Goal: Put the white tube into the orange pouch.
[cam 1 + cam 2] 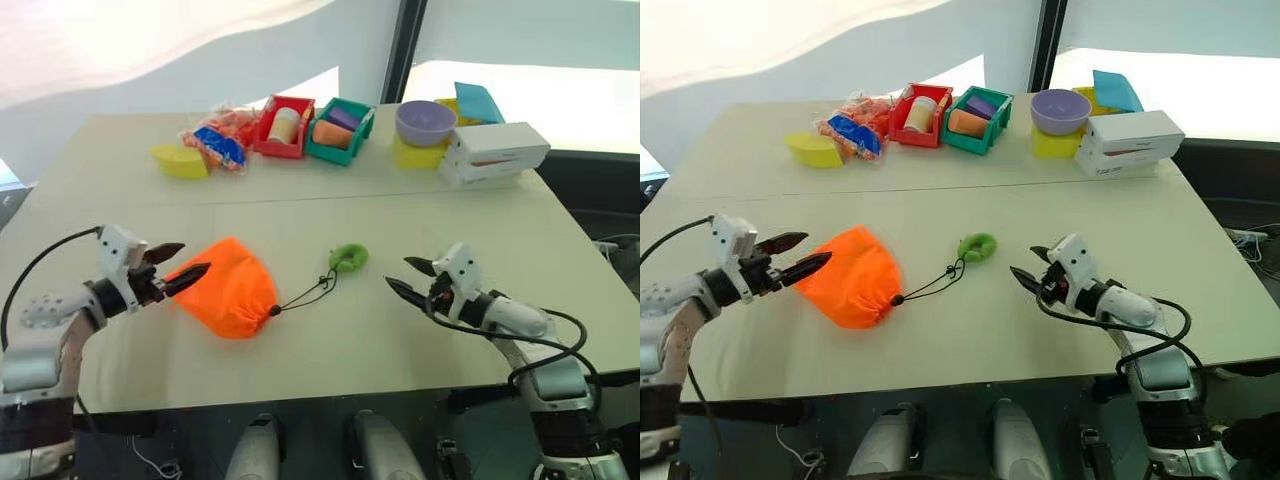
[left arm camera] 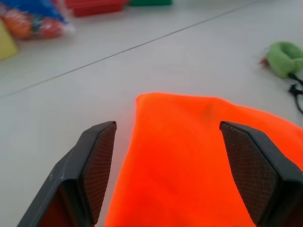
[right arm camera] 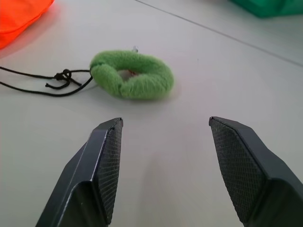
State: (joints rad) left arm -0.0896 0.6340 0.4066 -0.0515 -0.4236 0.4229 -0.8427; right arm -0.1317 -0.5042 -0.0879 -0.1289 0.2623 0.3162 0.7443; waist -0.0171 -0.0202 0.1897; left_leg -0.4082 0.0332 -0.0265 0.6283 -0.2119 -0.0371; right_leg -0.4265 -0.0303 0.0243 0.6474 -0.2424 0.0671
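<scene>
Lying plump, cinched orange pouch (image 1: 232, 288) between open left gripper (image 1: 175, 266) and open right gripper (image 1: 411, 278).

My beige table (image 1: 400, 330) carries the orange pouch (image 1: 232, 288) at lower left with its black cord (image 1: 305, 297) running to the green ring (image 1: 348, 257) at centre, and along the top edge a yellow bowl (image 1: 180, 161), snack bag (image 1: 220, 140), red bin (image 1: 284, 127), green bin (image 1: 340, 131) and white box (image 1: 495, 154).

left end effector (image 1: 178, 266) agape, right end effector (image 1: 410, 276) agape
</scene>
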